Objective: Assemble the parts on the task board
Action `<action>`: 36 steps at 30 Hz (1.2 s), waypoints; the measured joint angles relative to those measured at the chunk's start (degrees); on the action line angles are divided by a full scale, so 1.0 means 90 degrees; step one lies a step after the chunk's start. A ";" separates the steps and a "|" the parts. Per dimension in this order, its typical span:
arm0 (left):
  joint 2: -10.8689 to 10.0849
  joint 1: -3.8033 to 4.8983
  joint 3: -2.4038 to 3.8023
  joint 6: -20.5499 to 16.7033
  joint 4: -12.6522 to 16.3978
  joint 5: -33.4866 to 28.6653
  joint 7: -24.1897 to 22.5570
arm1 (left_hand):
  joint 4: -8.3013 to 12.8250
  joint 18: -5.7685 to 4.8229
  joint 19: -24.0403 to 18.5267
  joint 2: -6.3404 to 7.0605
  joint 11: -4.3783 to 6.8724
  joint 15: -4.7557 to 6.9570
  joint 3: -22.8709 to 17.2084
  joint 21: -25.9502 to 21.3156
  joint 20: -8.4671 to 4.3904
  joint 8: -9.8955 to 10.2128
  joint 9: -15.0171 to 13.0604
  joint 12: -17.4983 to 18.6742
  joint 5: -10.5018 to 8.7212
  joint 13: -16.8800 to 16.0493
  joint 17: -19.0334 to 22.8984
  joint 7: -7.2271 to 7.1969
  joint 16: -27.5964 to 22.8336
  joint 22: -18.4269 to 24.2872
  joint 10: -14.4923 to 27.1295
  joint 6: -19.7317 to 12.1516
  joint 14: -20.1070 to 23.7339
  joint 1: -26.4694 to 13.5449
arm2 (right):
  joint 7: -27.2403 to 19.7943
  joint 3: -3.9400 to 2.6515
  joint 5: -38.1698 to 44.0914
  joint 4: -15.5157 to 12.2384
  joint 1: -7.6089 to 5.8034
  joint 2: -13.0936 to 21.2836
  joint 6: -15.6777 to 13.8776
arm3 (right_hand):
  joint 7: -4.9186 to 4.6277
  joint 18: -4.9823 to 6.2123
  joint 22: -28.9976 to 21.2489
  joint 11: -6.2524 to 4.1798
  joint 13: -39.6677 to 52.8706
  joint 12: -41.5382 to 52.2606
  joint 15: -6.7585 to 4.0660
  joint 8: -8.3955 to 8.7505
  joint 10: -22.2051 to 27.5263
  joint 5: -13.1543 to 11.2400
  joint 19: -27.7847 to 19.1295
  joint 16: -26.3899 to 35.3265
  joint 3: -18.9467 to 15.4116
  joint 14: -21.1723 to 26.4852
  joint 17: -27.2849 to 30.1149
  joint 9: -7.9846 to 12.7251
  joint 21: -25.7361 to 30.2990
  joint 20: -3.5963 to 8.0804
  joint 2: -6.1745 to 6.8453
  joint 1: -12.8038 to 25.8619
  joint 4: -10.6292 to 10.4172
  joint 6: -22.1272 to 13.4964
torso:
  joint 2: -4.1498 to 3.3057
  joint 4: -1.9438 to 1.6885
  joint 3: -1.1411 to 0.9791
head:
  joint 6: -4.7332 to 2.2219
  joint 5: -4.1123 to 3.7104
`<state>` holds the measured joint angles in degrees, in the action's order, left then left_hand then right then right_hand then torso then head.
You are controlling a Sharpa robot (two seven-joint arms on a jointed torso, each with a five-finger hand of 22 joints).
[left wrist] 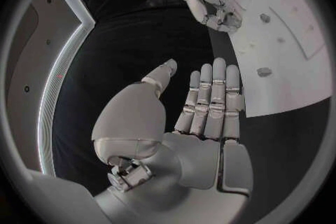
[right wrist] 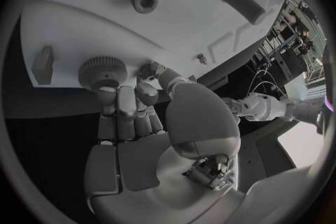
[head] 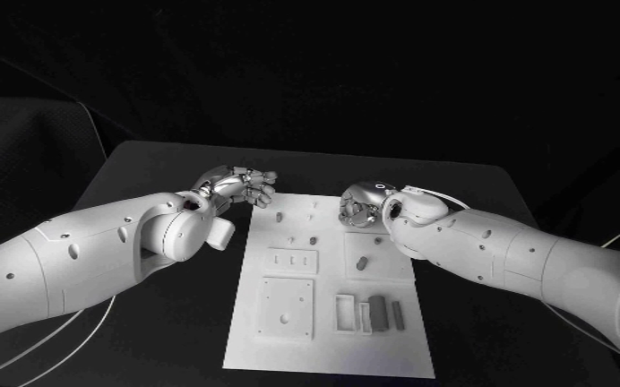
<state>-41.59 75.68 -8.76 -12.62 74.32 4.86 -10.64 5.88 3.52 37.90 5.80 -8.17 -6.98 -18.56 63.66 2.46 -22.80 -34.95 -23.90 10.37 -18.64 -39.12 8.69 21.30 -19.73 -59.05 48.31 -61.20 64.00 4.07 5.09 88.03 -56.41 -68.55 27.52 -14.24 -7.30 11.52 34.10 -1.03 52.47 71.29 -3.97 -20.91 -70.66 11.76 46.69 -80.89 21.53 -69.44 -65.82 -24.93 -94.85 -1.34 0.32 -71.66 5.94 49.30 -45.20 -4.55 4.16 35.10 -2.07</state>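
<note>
The counter (head: 155, 167) is black and matt, with no shine on it. The task board (head: 330, 342) looks like smooth white plastic, matt, its raised panels the same finish. The small parts (head: 377, 313) on it look like dull grey plastic. Both arms wear smooth, slightly glossy white shells. The left hand (head: 242, 185) and the right hand (head: 359, 205) are silvery metal with a soft sheen.

dim monochrome scene, wrist views fisheye-warped

White task board (head: 330, 333) on black table (head: 155, 172); its parts (head: 382, 313) seemingly grey.
</note>
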 measured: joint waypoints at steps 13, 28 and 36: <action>-0.0001 0.0000 0.0000 -0.0001 -0.0024 -0.0001 0.0000 | 0.0000 -0.0001 0.0000 0.0000 0.0000 0.0000 0.0000 0.0000 0.0000 0.0007 0.0000 0.0000 0.0000 0.0005 0.0000 0.0022 0.0000 -0.0001 0.0000 -0.0022 0.0000 0.0000 | 0.0187 -0.0005 0.0113 -0.0219 0.0004 -0.0031 -0.0114 | 0.0020 0.0000 0.0020 -0.0022 0.0013 0.0012 -0.0018 0.0002 -0.0025 -0.0001 0.0000 -0.0049 0.0036 -0.0019 -0.0006 -0.0008 0.0000 0.0000 0.0034 0.0034 -0.0001 0.0037 | -0.0026 -0.0009 0.0007 | -0.0045 0.0013; 0.0077 0.0001 0.0000 -0.0001 -0.0044 -0.0002 0.0000 | 0.0000 -0.0002 0.0000 0.0000 0.0000 0.0000 0.0000 -0.0026 0.0000 0.0024 0.0005 0.0000 0.0000 0.0005 0.0000 0.0022 0.0000 -0.0002 0.0000 -0.0022 0.0000 0.0000 | 0.0289 -0.0018 0.0142 0.0009 -0.0197 -0.0473 -0.0126 | 0.0006 0.0000 0.0026 -0.0012 0.0013 0.0042 -0.0012 -0.0025 -0.0036 -0.0001 -0.0001 -0.0074 0.0045 -0.0028 -0.0005 -0.0009 0.0000 0.0000 0.0069 0.0069 -0.0011 0.0067 | -0.0056 -0.0028 0.0021 | -0.0125 0.0015; 0.0063 0.0017 0.0000 -0.0001 -0.0035 -0.0002 0.0002 | 0.0000 -0.0002 0.0000 0.0000 0.0000 0.0000 0.0000 -0.0025 0.0000 0.0024 0.0005 0.0000 0.0000 0.0004 0.0001 0.0022 0.0000 -0.0002 0.0000 -0.0022 0.0000 0.0000 | 0.0387 -0.0062 0.0162 0.0033 -0.0277 -0.0494 -0.0191 | 0.0006 0.0000 0.0032 -0.0032 0.0018 0.0042 -0.0029 -0.0025 -0.0059 -0.0001 -0.0001 -0.0073 0.0052 -0.0049 -0.0010 -0.0011 0.0000 0.0000 0.0095 0.0094 -0.0019 0.0067 | -0.0087 -0.0029 0.0033 | -0.0135 0.0045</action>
<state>-41.02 75.84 -8.76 -12.63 74.01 4.84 -10.62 5.88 3.50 37.89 5.80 -8.17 -6.98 -18.56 63.43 2.46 -22.59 -34.91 -23.90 10.37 -18.60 -39.12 8.89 21.30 -19.75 -59.06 48.11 -61.20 64.00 7.55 4.53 89.48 -56.11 -71.05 23.07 -15.95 -7.25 11.52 34.39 -1.32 52.63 71.67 -4.23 -21.13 -71.20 11.75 46.68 -81.55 22.00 -69.88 -65.90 -25.03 -94.85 -1.35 1.17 -70.81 5.77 49.91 -45.98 -4.81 4.45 33.88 -1.67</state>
